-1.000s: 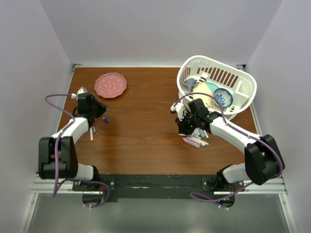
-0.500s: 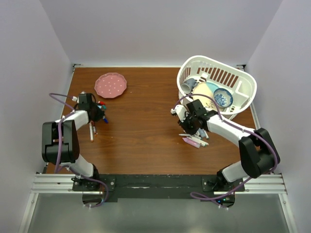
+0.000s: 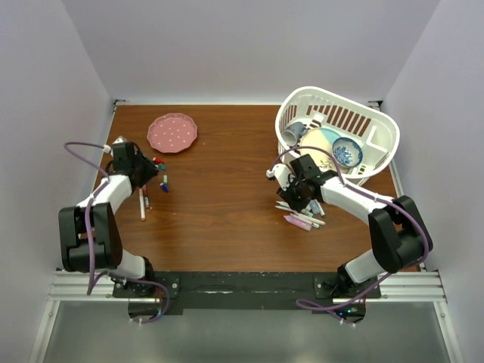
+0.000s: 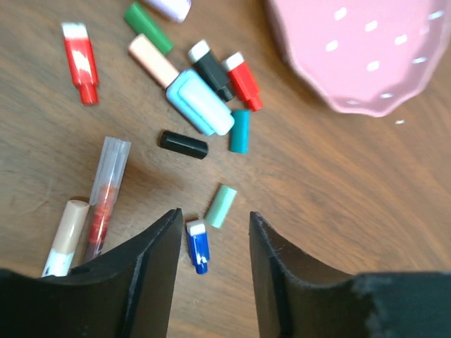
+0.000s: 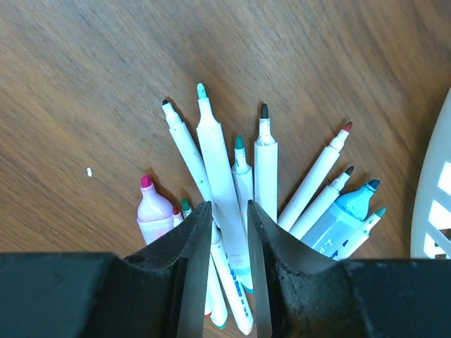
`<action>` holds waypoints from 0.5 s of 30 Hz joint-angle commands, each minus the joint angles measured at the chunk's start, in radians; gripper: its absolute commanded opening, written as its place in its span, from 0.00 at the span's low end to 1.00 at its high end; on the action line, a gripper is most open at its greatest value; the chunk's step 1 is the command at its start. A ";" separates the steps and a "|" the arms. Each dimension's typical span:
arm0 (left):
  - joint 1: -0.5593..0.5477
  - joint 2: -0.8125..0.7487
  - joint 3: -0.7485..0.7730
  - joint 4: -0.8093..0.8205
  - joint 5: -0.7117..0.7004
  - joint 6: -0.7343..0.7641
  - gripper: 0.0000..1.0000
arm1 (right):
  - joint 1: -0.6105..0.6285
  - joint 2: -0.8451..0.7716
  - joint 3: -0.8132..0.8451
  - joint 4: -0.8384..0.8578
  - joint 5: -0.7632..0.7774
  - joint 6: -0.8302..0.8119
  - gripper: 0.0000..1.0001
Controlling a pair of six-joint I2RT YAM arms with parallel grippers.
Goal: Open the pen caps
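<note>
Loose pen caps (image 3: pixel 159 171) lie by my left gripper (image 3: pixel 141 168). In the left wrist view they are spread over the wood: red (image 4: pixel 81 60), green (image 4: pixel 148 28), peach (image 4: pixel 153 61), a fat light-blue one (image 4: pixel 201 102), teal (image 4: pixel 239 130), black (image 4: pixel 183 144). My left gripper (image 4: pixel 213 224) stands open over a blue cap (image 4: pixel 197 244) lying on the table, with a mint cap (image 4: pixel 220 205) just beyond. My right gripper (image 5: pixel 228 211) is open a little astride a white teal-tipped marker (image 5: pixel 217 158) that rests on a pile of uncapped markers (image 3: pixel 302 215).
A pink plate (image 3: pixel 172 132) sits behind the caps. Two uncapped pens (image 3: pixel 142 204) lie left of them. A white basket (image 3: pixel 378 121) with dishes stands just behind the marker pile, its rim (image 5: pixel 433 211) close to my right fingers. A pink highlighter (image 5: pixel 156 208) lies in front of them.
My left jaws have opened partway and the left wrist has moved slightly left. My right jaws have parted slightly around the white marker; that arm has shifted only slightly.
</note>
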 commanded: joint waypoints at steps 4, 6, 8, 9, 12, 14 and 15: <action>0.022 -0.209 -0.028 -0.044 -0.004 0.114 0.80 | -0.009 -0.099 0.060 -0.036 -0.050 -0.022 0.37; 0.025 -0.252 -0.063 -0.053 -0.015 0.128 0.85 | -0.013 -0.125 0.063 -0.042 -0.082 -0.028 0.40; 0.033 -0.263 -0.091 -0.061 -0.015 0.145 0.85 | -0.016 -0.160 0.063 -0.053 -0.128 -0.035 0.43; 0.036 -0.254 -0.094 -0.066 -0.017 0.146 0.84 | -0.016 -0.169 0.065 -0.054 -0.140 -0.037 0.43; 0.039 -0.197 -0.067 -0.079 -0.017 0.201 0.73 | -0.018 -0.198 0.066 -0.061 -0.170 -0.039 0.44; 0.039 -0.145 0.001 -0.115 -0.015 0.293 0.59 | -0.018 -0.214 0.068 -0.064 -0.177 -0.037 0.44; 0.040 -0.084 0.030 -0.125 -0.047 0.336 0.49 | -0.018 -0.220 0.066 -0.065 -0.189 -0.039 0.44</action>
